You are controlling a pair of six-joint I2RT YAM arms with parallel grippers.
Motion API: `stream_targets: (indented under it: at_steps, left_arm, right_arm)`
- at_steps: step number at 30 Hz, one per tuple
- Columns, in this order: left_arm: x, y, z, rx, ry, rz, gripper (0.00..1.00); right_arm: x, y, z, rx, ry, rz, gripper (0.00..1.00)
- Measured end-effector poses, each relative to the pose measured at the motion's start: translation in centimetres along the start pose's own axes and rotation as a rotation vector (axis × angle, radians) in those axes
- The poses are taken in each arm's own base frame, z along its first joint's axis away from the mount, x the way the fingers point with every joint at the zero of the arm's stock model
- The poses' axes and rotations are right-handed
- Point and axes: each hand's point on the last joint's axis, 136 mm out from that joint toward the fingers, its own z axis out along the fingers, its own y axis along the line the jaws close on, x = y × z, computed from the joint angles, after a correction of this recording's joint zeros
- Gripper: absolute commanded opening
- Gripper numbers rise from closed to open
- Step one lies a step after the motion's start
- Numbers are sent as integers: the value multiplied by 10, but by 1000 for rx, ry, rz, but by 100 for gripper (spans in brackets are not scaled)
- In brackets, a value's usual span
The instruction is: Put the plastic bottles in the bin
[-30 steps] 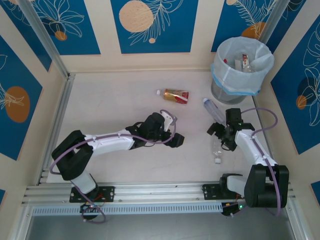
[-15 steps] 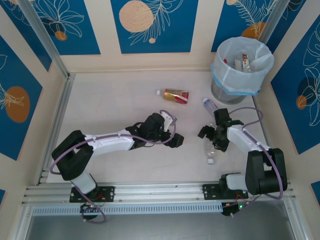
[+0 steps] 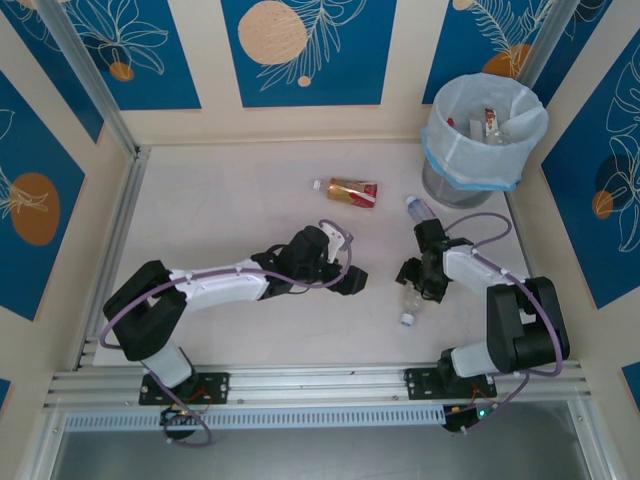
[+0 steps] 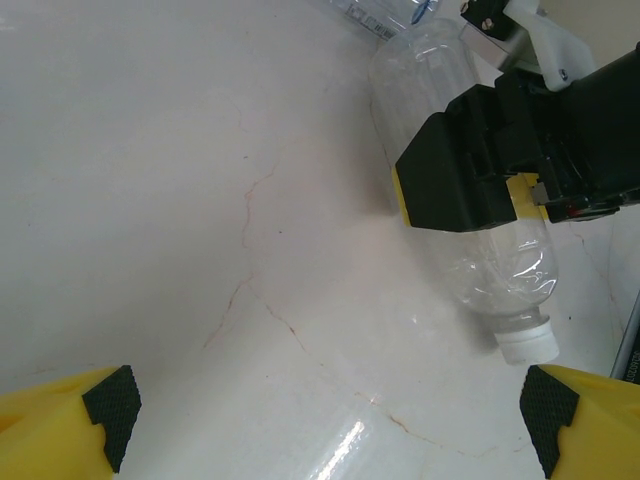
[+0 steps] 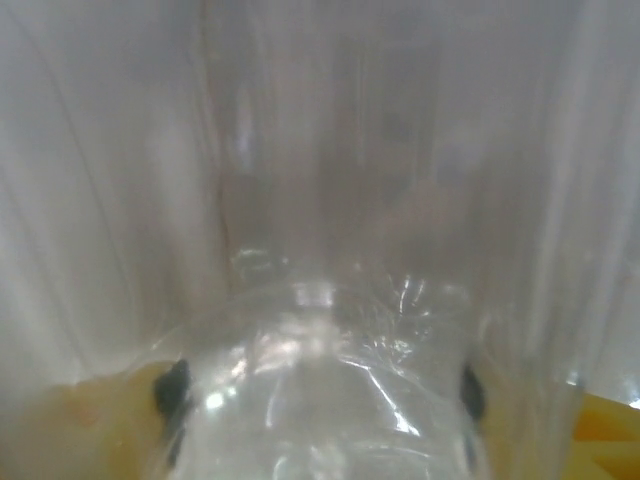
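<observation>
One gold-labelled bottle (image 3: 352, 190) on cracked tabletop (image 3: 220, 220) amid blue floral panels (image 3: 300, 50)

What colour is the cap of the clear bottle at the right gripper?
White; the left wrist view shows the cap best.

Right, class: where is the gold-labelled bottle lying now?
In the top view, the gold-labelled bottle lies on its side mid-table, left of the bin, beyond the left end effector.

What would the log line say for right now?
left fingers: open, empty | right fingers: around clear bottle | bin: holds bottles
</observation>
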Motion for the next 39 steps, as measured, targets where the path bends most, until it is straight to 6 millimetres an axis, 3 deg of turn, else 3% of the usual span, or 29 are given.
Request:
stream_targets:
  at_steps: [6, 10, 19, 27, 39]
  left_arm:
    - [0, 0, 0, -1, 0, 0, 99]
    - [0, 1, 0, -3, -2, 0, 99]
    - [0, 1, 0, -3, -2, 0, 99]
    - [-1, 2, 0, -14, -7, -9, 99]
    - [-5, 7, -2, -42, -26, -17, 99]
  right_arm:
    - [-5, 5, 0, -19, -21, -5, 59]
    - [-7, 9, -1, -32, -29, -13, 49]
    - [-7, 21, -6, -91, -31, -28, 40]
    - [-12, 34, -26, -161, -102, -60, 36]
    - [-32, 56, -79, -293, -260, -80, 33]
